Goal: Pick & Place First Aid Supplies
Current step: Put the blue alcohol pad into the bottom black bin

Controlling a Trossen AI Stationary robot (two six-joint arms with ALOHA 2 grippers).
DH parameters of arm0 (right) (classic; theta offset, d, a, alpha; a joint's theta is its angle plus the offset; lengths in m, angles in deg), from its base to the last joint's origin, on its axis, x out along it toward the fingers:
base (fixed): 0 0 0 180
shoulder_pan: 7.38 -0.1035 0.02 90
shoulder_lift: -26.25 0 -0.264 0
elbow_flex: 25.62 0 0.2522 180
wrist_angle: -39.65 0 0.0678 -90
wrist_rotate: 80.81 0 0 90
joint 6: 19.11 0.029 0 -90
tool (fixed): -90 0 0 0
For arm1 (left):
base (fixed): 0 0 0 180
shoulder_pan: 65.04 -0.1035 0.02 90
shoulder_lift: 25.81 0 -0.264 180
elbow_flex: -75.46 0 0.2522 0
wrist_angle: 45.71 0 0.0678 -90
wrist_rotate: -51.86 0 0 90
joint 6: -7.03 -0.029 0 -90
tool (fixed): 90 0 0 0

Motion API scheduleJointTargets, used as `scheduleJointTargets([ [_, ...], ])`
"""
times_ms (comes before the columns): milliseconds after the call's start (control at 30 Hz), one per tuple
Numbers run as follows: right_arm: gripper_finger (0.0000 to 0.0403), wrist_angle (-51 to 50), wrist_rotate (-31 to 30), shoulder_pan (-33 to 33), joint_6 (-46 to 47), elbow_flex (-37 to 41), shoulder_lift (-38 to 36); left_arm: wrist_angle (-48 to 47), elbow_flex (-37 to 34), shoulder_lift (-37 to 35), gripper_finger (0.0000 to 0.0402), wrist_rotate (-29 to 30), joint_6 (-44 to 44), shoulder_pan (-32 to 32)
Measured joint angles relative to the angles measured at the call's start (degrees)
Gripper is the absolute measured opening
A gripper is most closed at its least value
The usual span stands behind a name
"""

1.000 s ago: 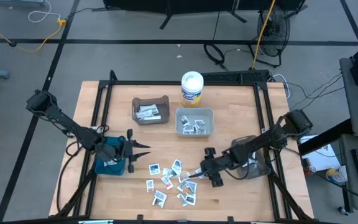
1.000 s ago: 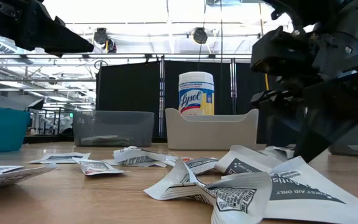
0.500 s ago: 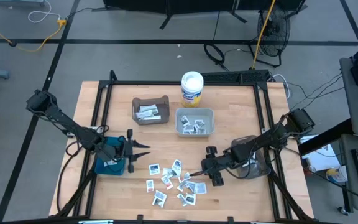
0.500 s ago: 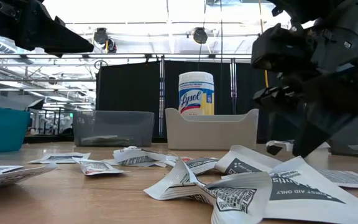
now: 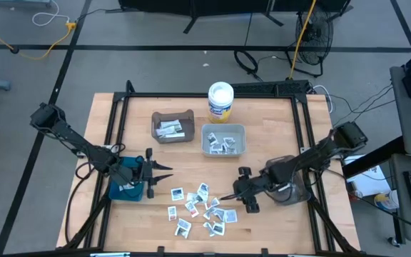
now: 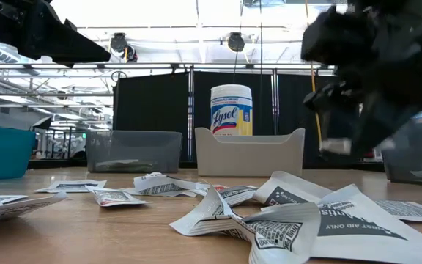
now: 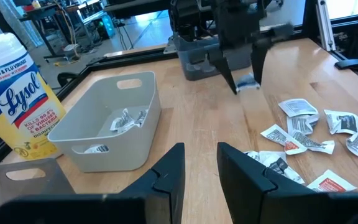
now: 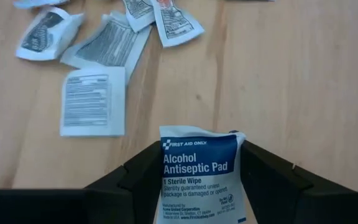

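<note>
Between the right gripper's two dark fingers sits an alcohol antiseptic pad packet, clamped at both side edges. Its long axis runs along the fingers, with the blue-printed end pointing outward past the tips, and it hangs above bare wood beside the scattered packets near the table's front edge. Behind the scatter stand a white bin and a brown bin, each holding packets, with a Lysol tub beyond. Just right of a teal bin waits the left gripper, its fingers slightly apart and empty.
</note>
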State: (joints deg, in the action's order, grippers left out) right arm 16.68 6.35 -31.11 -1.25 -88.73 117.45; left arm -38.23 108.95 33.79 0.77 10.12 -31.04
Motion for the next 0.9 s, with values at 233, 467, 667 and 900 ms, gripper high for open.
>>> scheduleJointTargets([
  [233, 0.0182, -6.40, -0.18, -0.27, 2.55, -0.03, -8.71, 0.04, 0.00, 0.02, 0.0097, 0.00, 0.04, 0.00],
  [467, 0.0169, -15.37, -0.30, -0.44, 8.49, -0.03, -17.68, 0.05, 0.00, 0.00, 0.0097, 0.00, 0.46, 0.00],
  [667, 0.0161, -25.46, -3.36, -1.71, 14.23, -0.03, -24.41, 0.06, 0.00, 0.00, 0.0097, -0.02, 0.55, 0.00],
  [900, 0.0159, -36.87, -9.16, -4.69, 22.45, -0.03, -30.97, 0.05, 0.00, 0.00, 0.0097, -0.02, 0.70, 0.00],
])
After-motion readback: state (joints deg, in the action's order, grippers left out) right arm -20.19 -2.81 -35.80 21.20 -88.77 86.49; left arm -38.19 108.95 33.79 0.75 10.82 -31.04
